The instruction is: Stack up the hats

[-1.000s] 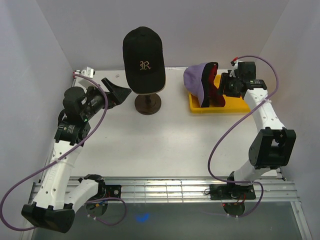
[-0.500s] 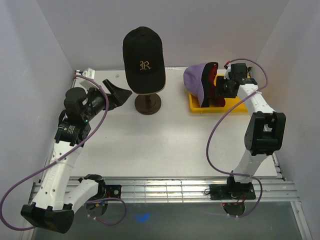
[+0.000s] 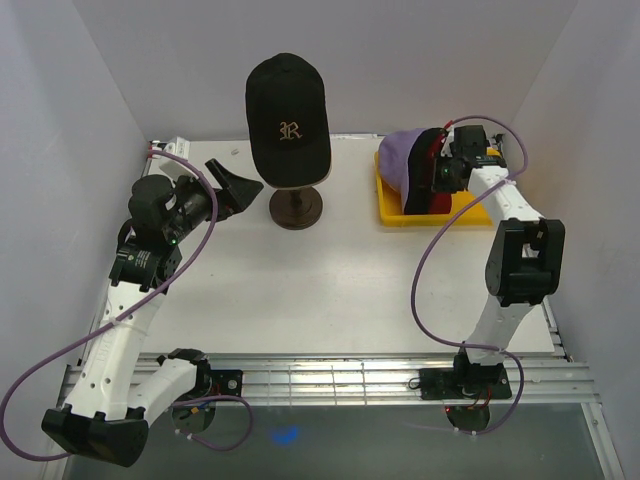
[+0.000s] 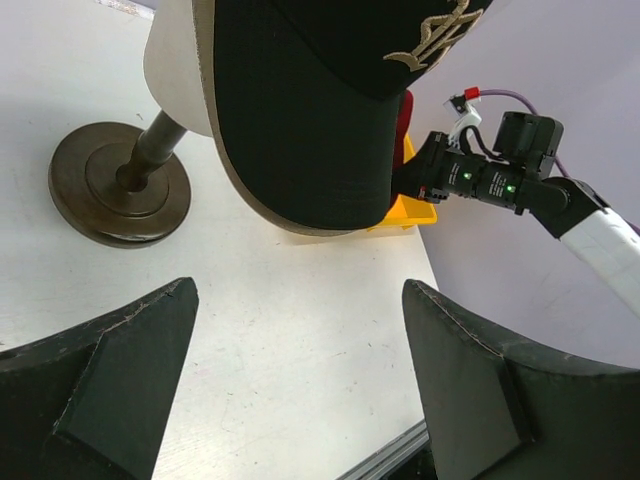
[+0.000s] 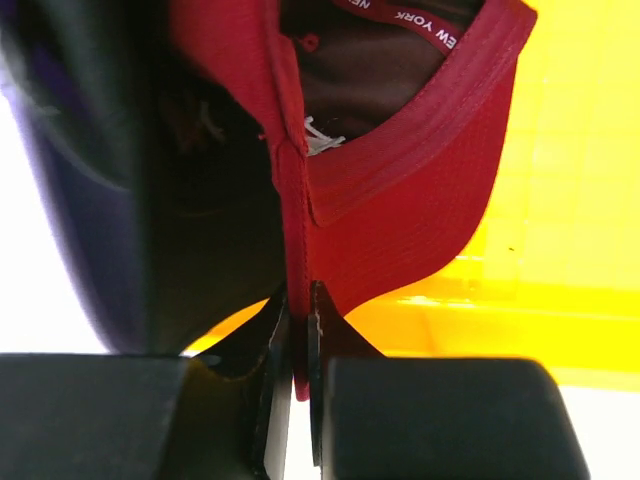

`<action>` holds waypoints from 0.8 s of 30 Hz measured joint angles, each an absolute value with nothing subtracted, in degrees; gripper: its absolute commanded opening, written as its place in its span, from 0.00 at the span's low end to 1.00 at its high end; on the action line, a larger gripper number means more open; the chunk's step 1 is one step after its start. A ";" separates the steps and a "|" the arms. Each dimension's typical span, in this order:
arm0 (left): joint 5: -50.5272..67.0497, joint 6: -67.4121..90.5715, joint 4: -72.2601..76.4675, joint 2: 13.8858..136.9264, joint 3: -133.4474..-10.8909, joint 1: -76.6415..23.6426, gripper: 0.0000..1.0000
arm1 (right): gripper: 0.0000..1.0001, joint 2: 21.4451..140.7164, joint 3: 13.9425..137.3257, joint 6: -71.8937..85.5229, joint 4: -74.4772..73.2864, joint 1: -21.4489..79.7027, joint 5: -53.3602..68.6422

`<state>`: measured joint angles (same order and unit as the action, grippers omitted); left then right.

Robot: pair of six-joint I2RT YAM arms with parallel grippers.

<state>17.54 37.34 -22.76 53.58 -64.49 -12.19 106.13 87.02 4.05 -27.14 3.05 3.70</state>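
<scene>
Mannequin head [image 4: 172,80]: hiding mostly under black cap with gold R [image 4: 300,110], itself running off top. Lavender cap [image 5: 75,250]: blurring. Red cap [image 5: 400,190]: crown being cropped.

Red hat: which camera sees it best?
The right wrist view: the red hat fills it, its edge pinched in the shut right gripper. The top view shows just a thin red strip beside the lavender hat in the yellow tray; the left wrist view, a tiny red sliver.

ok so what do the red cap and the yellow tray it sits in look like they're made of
The red baseball cap: woven fabric, matte, probably cotton twill; stitched seams and a sewn lettered inner band show. The yellow rectangular tray: likely moulded plastic, smooth, uniform colour, raised rim.
</scene>
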 measured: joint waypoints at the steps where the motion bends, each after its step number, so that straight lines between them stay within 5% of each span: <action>1: 17.54 37.34 -22.76 53.60 -64.49 -12.19 0.93 | 0.08 105.73 87.02 4.05 -27.29 3.03 3.70; 13: 17.32 37.98 -22.74 54.13 -64.49 -12.19 0.93 | 0.08 104.33 104.99 6.02 -45.12 1.93 6.42; 24: 17.15 38.81 -22.74 54.59 -64.49 -12.19 0.93 | 0.08 96.68 106.32 13.65 -51.77 -6.59 16.95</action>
